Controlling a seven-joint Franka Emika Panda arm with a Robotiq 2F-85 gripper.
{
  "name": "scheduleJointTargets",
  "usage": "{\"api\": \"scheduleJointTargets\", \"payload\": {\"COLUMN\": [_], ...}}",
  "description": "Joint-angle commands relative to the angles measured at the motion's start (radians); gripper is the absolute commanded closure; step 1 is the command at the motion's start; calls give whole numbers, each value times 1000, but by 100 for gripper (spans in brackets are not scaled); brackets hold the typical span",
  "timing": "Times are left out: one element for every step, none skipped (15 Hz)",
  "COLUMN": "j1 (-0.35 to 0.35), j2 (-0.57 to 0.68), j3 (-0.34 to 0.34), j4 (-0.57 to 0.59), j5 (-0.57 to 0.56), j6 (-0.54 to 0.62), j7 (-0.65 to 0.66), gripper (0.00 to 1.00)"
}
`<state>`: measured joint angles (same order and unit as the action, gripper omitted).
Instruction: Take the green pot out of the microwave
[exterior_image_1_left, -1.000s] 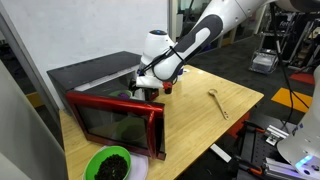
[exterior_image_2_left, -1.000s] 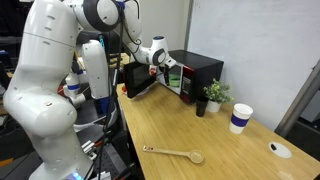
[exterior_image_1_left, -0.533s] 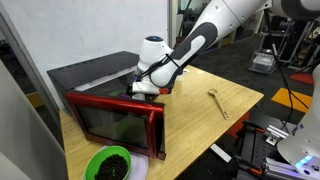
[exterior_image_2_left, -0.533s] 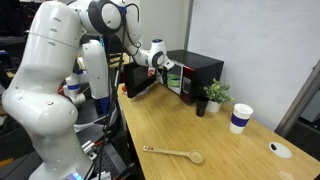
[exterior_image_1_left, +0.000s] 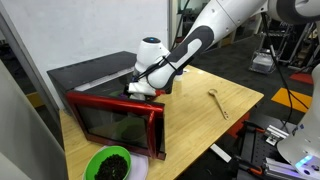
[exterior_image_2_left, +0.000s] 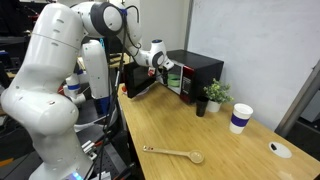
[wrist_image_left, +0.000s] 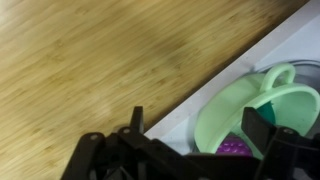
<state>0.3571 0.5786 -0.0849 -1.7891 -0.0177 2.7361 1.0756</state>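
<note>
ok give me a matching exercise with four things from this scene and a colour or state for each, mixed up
Things:
1 microwave
2 wooden spoon
3 green pot
4 paper cup

Descriptions:
a white with a dark blue band
b pale green, purple inside
c door open
d lying flat on the table

Pairs: 1-c, 2-d, 3-b, 4-a

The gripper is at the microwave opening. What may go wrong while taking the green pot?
In the wrist view the green pot lies off to one side of the open gripper, so closing may catch only its rim and tip it. The gripper also works close beside the open red door of the microwave; pulling back carelessly might knock it.
</note>
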Motion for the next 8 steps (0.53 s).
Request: {"api": "scheduleJointTargets", "payload": {"j1": [17,14,15,12,12,10,10,14], "j2": [36,40,44,45,47,50,53,58], "j3": [-29,-27,-30,-28,-29,-26,-25,-28], "j4": [36,38,36,37,35,37,42,43], "j5": [-14,-6,-4,1,3,6,7,3], "j6": [24,31,43,48,59,66,67,80], "j7": [48,56,66,76,86,91,95,101], "gripper": [0,0,0,0,0,0,0,0]}}
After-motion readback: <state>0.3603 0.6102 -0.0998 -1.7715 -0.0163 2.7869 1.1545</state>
